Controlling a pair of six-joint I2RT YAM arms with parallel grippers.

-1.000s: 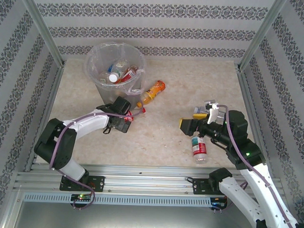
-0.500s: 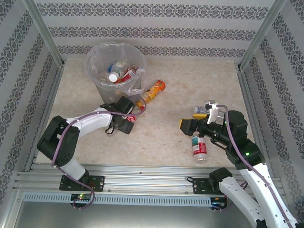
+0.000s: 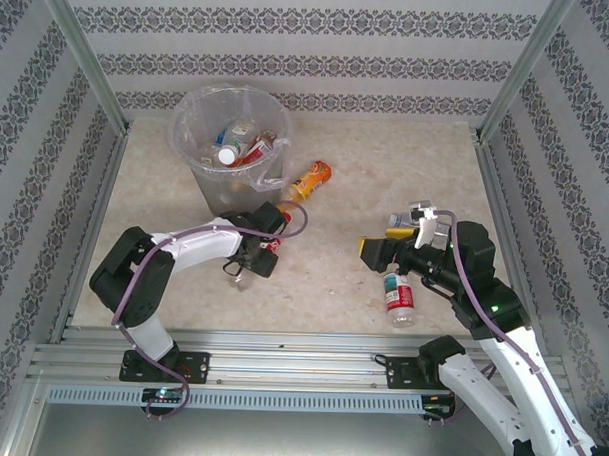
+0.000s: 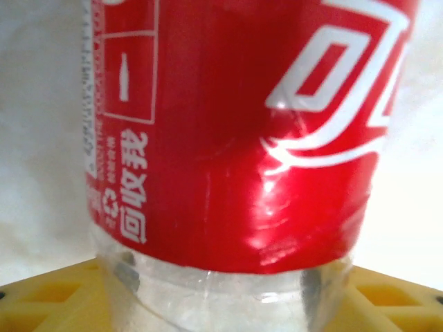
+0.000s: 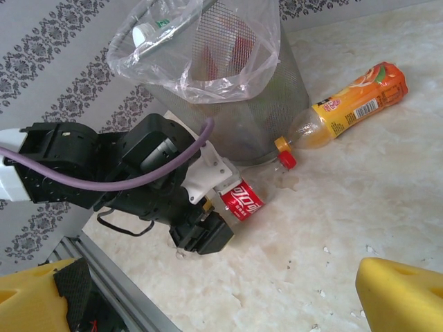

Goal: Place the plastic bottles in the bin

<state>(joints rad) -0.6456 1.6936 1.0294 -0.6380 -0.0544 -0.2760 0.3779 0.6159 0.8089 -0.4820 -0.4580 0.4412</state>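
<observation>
Bin (image 3: pixel 218 190), far left, already holds several bottles. Left end effector (image 5: pixel 225 204) pinches red bottle (image 5: pixel 242 200) just near of bin. Right end effector (image 3: pixel 384 237) is spread wide beside right bottle (image 3: pixel 400 296). Orange bottle (image 3: pixel 306 183) lies on surface. I judge three left.

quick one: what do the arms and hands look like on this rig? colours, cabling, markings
Left arm and right arm: white shells, black joints, a purple cable along each. Left hand has a black body with a white mount; right hand has blocky yellow fingers. Green light on the right arm.
</observation>
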